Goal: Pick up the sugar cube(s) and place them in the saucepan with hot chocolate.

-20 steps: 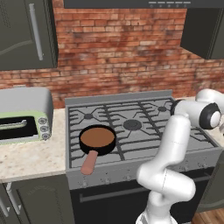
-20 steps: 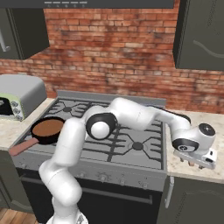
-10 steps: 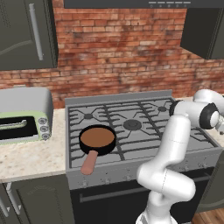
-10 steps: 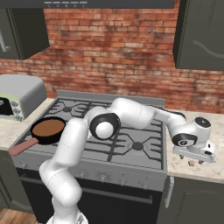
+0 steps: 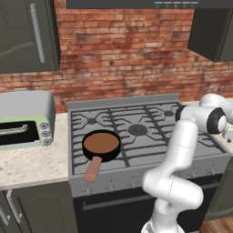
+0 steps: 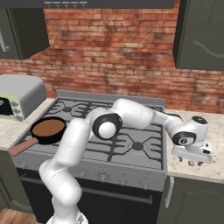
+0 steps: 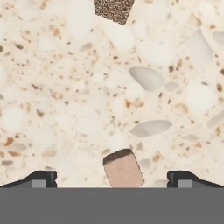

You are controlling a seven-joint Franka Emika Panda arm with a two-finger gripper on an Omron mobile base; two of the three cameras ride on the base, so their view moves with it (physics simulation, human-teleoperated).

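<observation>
Speckled cream stone makes up the table (image 7: 65,109) to the right of the stove (image 6: 109,144), and the gripper (image 7: 112,179) hangs low over it near its front edge. In the hand view the fingers (image 7: 41,178) stand wide apart with nothing held; a pale pink-brown sugar cube (image 7: 123,168) lies on the stone between them, touching neither. A second, darker brown speckled cube (image 7: 114,9) lies well apart from it at the top of that view. In the right base view a small cube (image 6: 191,163) shows just below the hand. The saucepan with hot chocolate (image 5: 101,144) sits on the stove's front left burner, its salmon handle (image 5: 93,169) pointing toward the front edge. A toaster oven (image 5: 25,120) stands left of the stove.
</observation>
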